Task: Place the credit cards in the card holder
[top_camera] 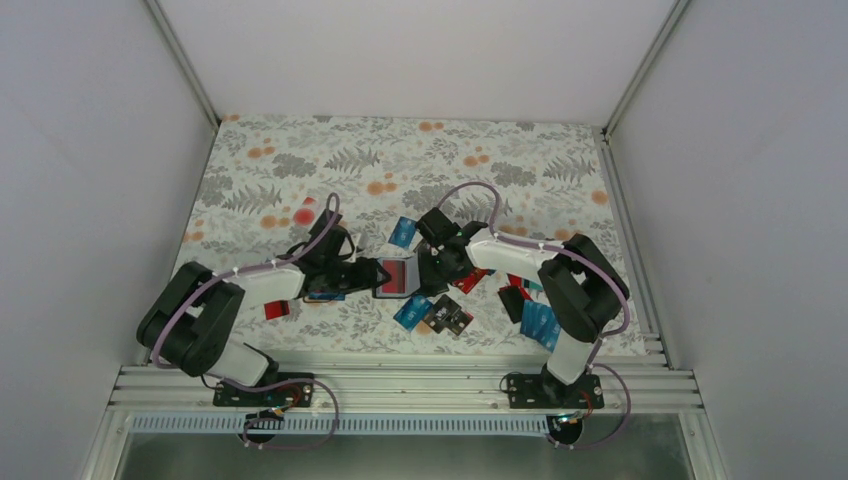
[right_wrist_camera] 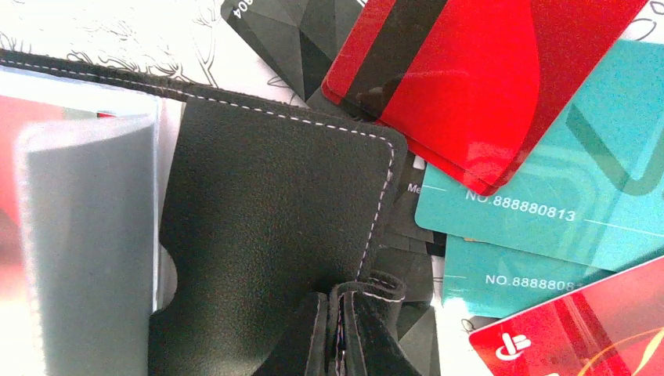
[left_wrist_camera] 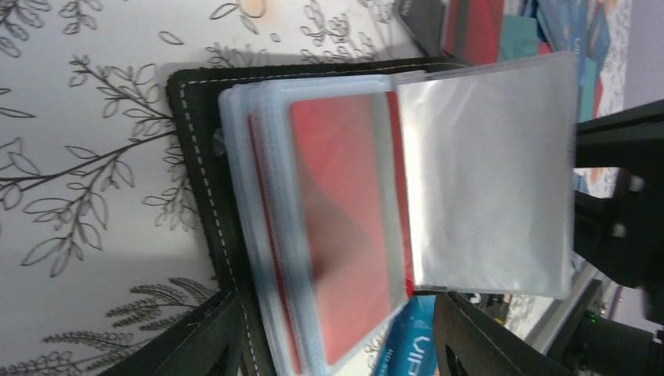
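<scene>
jaws first: my left jaws stand apart, straddling the near edge of the card holder without pinching it, as far as i can see. my right jaws are together, and what looks like a stitched flap of the holder's black cover is nipped between them. the holder lies open on the bench between the two pairs of jaws. just ahead of my left jaws its clear sleeves fan up. one stands free and looks empty, and a red card sits in the sleeve beneath it.

i judge the step in hand to be holding the holder open at an empty sleeve, with most of the credit cards loose on the bench beside my right jaws. the next move, i reckon, calls for one pair of jaws to pin the cover while the other lifts a thin card and feeds it edge-first into the sleeve's mouth.

readable print: a teal card beside my right jaws says "NO.888880813". another teal card under it shows "NO.8888808", cut off. a black card carries digits ending "04". other lettering is too blurred.
</scene>
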Controlling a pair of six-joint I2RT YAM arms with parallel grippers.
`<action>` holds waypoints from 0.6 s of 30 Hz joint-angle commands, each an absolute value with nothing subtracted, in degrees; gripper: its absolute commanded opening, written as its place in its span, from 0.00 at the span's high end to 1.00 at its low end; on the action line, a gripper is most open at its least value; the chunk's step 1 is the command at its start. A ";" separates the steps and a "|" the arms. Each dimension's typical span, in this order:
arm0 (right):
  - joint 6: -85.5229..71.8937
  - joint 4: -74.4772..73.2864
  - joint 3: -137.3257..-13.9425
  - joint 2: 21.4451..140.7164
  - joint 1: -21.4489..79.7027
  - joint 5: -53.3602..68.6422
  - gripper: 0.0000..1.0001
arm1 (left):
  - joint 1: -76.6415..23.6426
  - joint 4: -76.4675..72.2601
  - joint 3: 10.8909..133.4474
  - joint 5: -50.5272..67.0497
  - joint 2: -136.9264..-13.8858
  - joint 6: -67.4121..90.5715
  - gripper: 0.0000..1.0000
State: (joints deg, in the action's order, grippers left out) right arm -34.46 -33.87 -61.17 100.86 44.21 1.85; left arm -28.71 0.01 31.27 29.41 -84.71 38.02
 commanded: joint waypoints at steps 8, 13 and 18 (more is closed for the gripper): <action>-35.59 -31.51 -59.60 100.02 45.27 3.87 0.96 | -29.29 -1.34 36.64 37.21 -79.83 38.37 0.44; -35.68 -31.44 -59.51 100.43 45.35 3.74 0.96 | -29.42 11.10 40.27 27.49 -79.55 35.12 0.45; -35.65 -30.98 -59.16 99.76 45.37 4.10 0.96 | -29.03 17.52 38.70 18.78 -82.15 34.46 0.34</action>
